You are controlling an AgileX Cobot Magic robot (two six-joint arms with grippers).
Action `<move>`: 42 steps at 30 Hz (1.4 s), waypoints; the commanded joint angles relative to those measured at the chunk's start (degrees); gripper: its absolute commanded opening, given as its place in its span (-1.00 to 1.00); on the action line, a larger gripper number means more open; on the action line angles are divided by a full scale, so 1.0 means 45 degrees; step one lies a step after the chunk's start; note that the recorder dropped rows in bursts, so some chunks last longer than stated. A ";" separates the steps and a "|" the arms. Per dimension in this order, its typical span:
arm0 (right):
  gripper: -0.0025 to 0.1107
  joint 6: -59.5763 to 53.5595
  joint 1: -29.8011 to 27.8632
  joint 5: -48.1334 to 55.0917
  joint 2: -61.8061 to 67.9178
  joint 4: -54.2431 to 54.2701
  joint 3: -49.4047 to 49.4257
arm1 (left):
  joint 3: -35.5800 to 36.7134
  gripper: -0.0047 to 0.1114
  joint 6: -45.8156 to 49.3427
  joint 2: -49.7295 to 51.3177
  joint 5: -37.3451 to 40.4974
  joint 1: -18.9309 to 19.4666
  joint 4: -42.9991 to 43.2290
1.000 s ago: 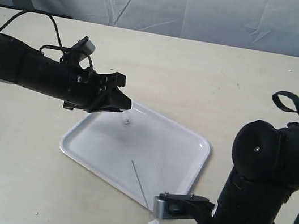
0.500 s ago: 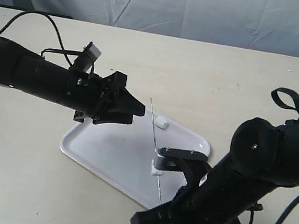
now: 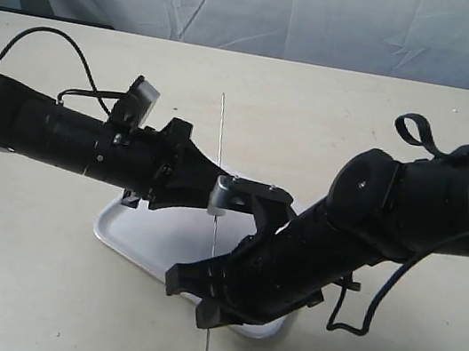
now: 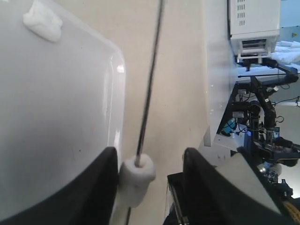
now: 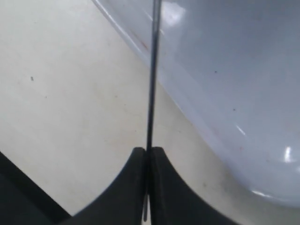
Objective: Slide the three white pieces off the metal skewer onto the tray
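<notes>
The pale beige table (image 3: 33, 304) fills the exterior view. Two black arms meet over its middle, one from the left edge and one from the right. Between and beneath them lies the white tray (image 3: 130, 235), low in the centre of the frame and mostly covered. Only its left corner shows clear.

The right gripper (image 5: 149, 157) has its fingers pressed together on the metal skewer (image 3: 220, 137). It holds the skewer near the lower end, and a short stub pokes out past the fingers. In the exterior view the rod runs almost straight up the frame, from bottom centre to above the arms.

The left gripper (image 4: 149, 157) is spread, with one finger on each side of the rod. A white piece (image 4: 137, 176) is threaded on the skewer between them. It touches the finger on the tray side, right at the tray's rim. Another white piece (image 4: 43, 21) lies loose on the tray, well apart from the first.
</notes>
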 commanded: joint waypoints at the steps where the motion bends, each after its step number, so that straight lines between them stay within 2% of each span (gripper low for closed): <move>1: -0.97 -0.0310 -0.0019 -0.0029 0.0052 0.0211 -0.0351 | 0.0016 -0.19 0.0162 0.0031 0.0360 -0.0012 -0.0273; 15: -0.97 -0.0511 -0.0019 -0.0304 0.0052 0.0279 -0.0400 | 0.0016 -0.19 0.0136 0.0031 0.0336 -0.0012 0.0067; 23: -0.97 -0.0511 -0.0019 -0.0492 0.0052 0.0261 -0.0400 | 0.0016 -0.55 0.0163 0.0031 0.0336 -0.0012 0.0067; 35: -0.97 -0.0511 -0.0019 0.0458 0.0052 0.0261 -0.0400 | 0.0016 -0.55 0.0470 0.0031 0.0282 -0.0012 -0.0273; 42: -0.97 -0.0511 -0.0019 0.1923 0.0052 0.0187 -0.0400 | 0.0016 -0.55 0.0789 0.0031 -0.0757 -0.0012 -0.0273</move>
